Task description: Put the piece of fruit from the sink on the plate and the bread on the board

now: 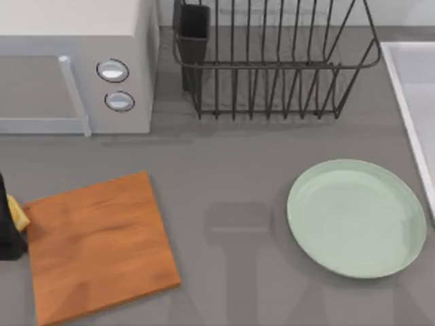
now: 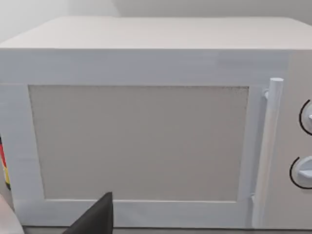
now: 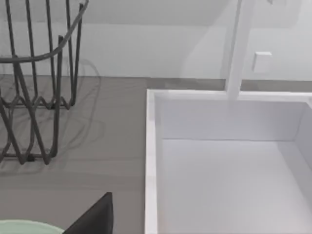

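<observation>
Left gripper (image 1: 8, 227): at the table's left edge beside your board (image 1: 98, 246); I cannot tell its grip.
Bread (image 1: 18, 214): at that gripper.
Plate (image 1: 356, 217): bare, right side.

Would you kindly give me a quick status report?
Left gripper at table's left edge beside board, bread at it. Plate bare. Sink shows no fruit. Nothing in the way.

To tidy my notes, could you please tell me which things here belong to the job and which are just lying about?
Job: board, plate, sink, bread at the board's left edge beside the left tool.
Lying about: microwave, dish rack.
</observation>
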Action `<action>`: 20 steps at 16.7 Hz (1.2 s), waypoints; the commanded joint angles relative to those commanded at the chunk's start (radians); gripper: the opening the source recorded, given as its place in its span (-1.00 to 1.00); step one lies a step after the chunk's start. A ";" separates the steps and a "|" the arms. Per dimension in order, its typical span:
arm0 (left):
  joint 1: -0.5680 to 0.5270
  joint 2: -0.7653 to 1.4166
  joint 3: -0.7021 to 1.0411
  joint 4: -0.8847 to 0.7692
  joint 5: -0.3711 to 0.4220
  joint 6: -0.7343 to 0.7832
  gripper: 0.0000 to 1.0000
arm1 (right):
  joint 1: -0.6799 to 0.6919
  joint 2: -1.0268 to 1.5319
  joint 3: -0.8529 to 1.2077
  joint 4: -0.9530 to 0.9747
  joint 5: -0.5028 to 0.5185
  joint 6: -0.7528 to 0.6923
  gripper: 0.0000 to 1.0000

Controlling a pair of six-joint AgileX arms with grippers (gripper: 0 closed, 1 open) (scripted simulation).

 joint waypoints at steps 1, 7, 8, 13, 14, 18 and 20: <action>0.000 0.000 0.000 0.000 0.000 0.000 1.00 | -0.010 0.070 0.049 -0.034 0.000 -0.010 1.00; 0.000 0.000 0.000 0.000 0.000 0.000 1.00 | -0.087 0.594 0.415 -0.292 0.000 -0.082 1.00; 0.000 0.000 0.000 0.000 0.000 0.000 1.00 | -0.101 0.688 0.482 -0.338 0.000 -0.095 1.00; 0.000 0.000 0.000 0.000 0.000 0.000 1.00 | -0.169 1.141 0.804 -0.565 0.001 -0.159 1.00; 0.000 0.000 0.000 0.000 0.000 0.000 1.00 | -0.181 1.224 0.864 -0.607 0.001 -0.171 1.00; 0.000 0.000 0.000 0.000 0.000 0.000 1.00 | -0.225 1.514 1.071 -0.752 0.001 -0.212 1.00; 0.000 0.000 0.000 0.000 0.000 0.000 1.00 | -0.241 1.628 1.150 -0.808 0.001 -0.228 1.00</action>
